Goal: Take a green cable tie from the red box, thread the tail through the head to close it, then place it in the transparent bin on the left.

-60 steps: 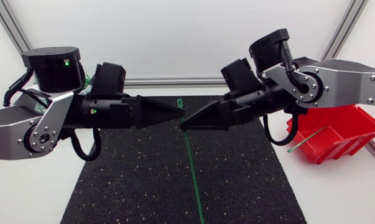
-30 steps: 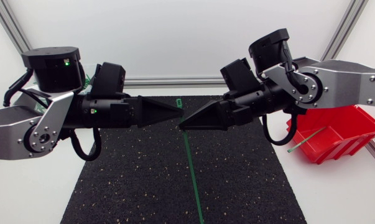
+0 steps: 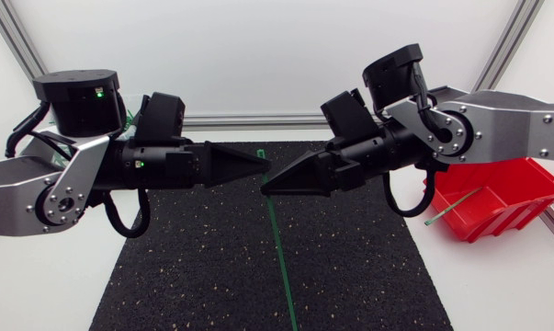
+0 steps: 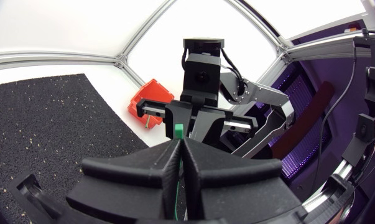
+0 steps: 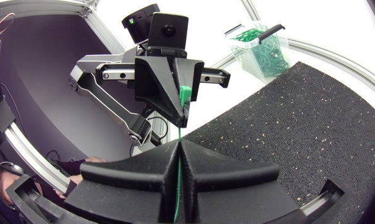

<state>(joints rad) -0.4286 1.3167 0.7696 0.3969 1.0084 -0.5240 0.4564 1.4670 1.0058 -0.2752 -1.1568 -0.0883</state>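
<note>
- The green cable tie (image 3: 275, 230) hangs in the air above the middle of the black mat (image 3: 194, 267). It is held where the two gripper tips meet nose to nose.
- Its square head (image 4: 178, 130) sticks out just past the tip of the left gripper (image 3: 263, 165). In the left wrist view the strap runs along the seam between that gripper's fingers, which are pressed together on it.
- Just beside the head, the right gripper (image 3: 267, 187) is clamped on the strap as well. In the right wrist view a thin green line lies in the closed seam of its fingers and runs on ahead to the left gripper's tip.
- From the right gripper's tip the tail (image 3: 286, 285) drops free, slanting down toward the mat's near edge. The tie is one straight strip, and the tail is not through the head.
- The left arm comes in from the left side and the right arm from the right. Both are roughly level with their fingers pointing at each other, and the right tip sits a little nearer the camera's side than the left.
- The red box (image 3: 497, 198) stands on the white counter (image 3: 38, 294) beside the mat's right edge, under the right arm. A second green tie (image 3: 453, 210) leans out over its front wall.
- The transparent bin (image 5: 262, 46) stands off the mat's far left corner, behind the left arm. It holds a heap of green ties and is well apart from the held tie.
</note>
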